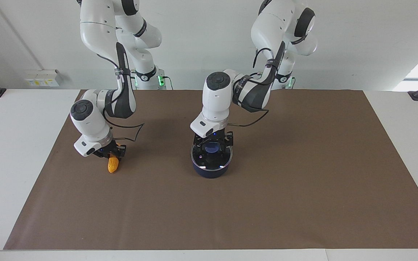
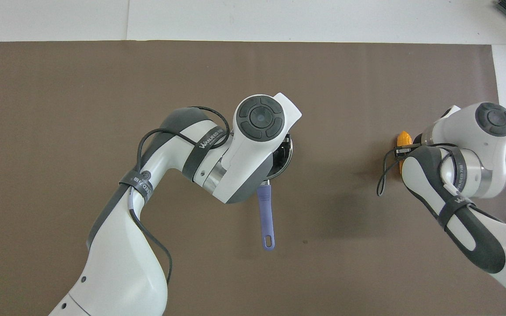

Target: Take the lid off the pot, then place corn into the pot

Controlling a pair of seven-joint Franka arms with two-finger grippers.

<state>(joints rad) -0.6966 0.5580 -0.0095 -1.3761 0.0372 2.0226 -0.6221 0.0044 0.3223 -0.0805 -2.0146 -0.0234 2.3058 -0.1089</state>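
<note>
The lid (image 1: 211, 156) sits on the pot (image 1: 209, 170) mid-table; your left gripper (image 1: 212, 141) straddles its knob, jaws open. Close squarely, lift straight. Right gripper (image 1: 111, 154) clamps the corn (image 1: 113, 164).

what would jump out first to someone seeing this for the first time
Mid-table, the left gripper sits low over the blue knob of a round clear glass lid that covers a small dark navy saucepan, whose long blue handle points toward the robots. Toward the right arm's end, the right gripper is shut on a small orange-yellow corn cob.
</note>
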